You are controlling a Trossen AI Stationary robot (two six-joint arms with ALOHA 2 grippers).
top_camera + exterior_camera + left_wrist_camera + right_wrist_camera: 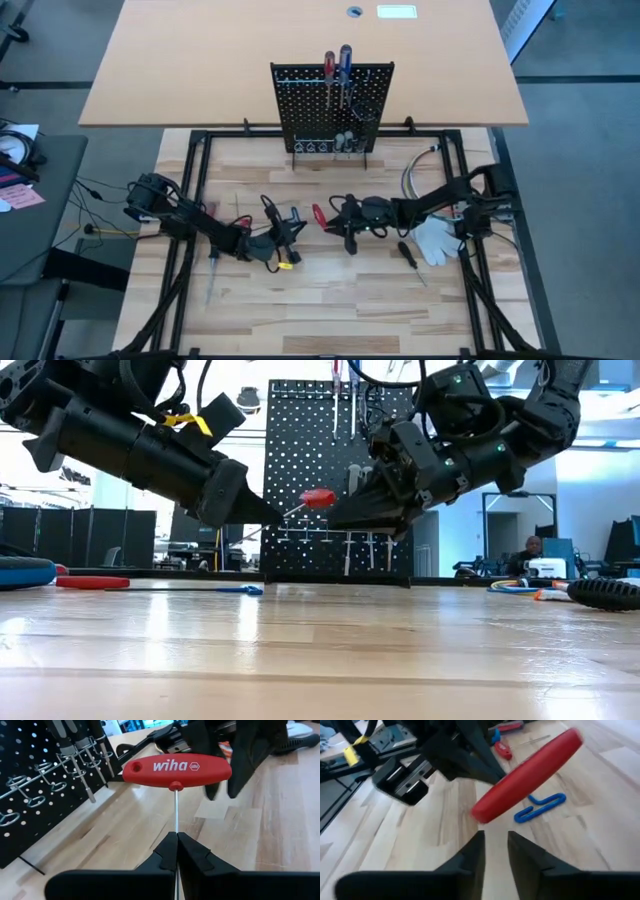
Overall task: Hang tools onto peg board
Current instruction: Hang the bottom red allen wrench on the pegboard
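My left gripper (176, 851) clamps the shaft of the red T-handle driver (176, 770) mid-air before the peg board (333, 105); my right gripper (496, 851), jaws parted, should close squarely on the handle

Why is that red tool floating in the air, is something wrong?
Nothing's wrong. The left gripper pinches the thin shaft of the red T-handle tool, holding it up above the table, while the right gripper, jaws open, waits beside its handle.

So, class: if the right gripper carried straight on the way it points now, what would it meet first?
Most likely the red T-handle tool held by the left gripper; the right gripper is open just short of it.
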